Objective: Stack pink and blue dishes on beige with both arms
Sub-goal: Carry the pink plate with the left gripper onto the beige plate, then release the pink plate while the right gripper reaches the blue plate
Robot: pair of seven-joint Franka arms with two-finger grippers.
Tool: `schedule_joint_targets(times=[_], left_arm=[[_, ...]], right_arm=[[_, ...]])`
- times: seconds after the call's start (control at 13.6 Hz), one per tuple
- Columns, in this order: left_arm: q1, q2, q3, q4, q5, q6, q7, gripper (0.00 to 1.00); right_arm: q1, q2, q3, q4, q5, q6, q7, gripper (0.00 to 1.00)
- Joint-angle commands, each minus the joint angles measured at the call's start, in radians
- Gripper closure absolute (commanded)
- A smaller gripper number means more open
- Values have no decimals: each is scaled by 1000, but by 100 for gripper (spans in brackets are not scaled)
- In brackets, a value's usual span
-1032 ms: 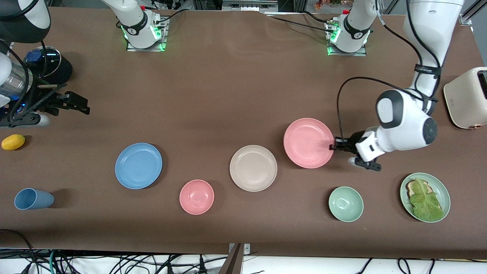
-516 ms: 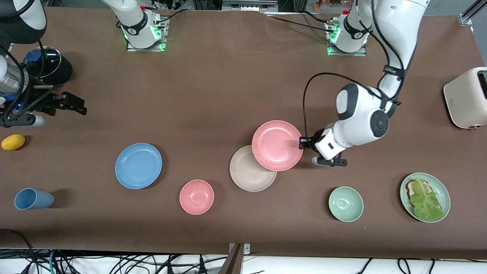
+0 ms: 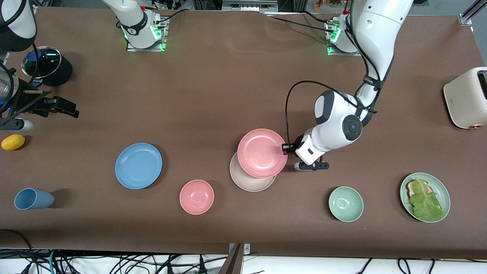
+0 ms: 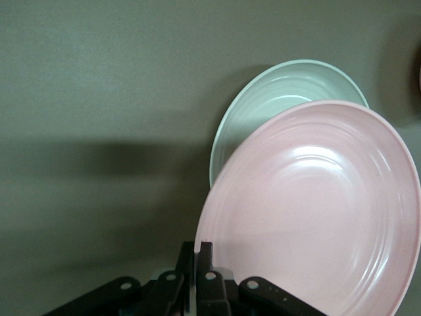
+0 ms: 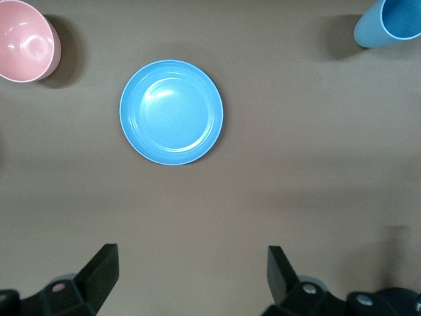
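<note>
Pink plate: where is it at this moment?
In the front view the pink plate is held by its rim in the shut left gripper, over the beige plate, covering most of it but offset toward the robots' bases.

Four plates [image 3: 138,166]; two bowls [image 3: 196,196]; one cup [image 3: 33,198]; one toaster [image 3: 466,97]; one lemon [image 3: 13,142].

front: high, faces bases | wrists: close, downward | shared: pink plate [image 3: 261,153]
</note>
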Motion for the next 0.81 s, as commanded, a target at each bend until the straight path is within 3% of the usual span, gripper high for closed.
schedule_joint_targets(times=[0.0,0.15,0.37,0.74], left_arm=[[-17,56,12,81,23,8,-61,100],[-24,88,13,117,22,16,-72,100],[-32,125,15,157,22,48,-101,100],[-49,148,18,178,23,54,-114,100]], right_arm=[[-6,19,7,22,9,11,-7,0],[-6,55,7,27,5,49,-14,0],[-9,77,7,27,-18,63,-206,0],[-7,141,7,27,-44,105,-228,0]])
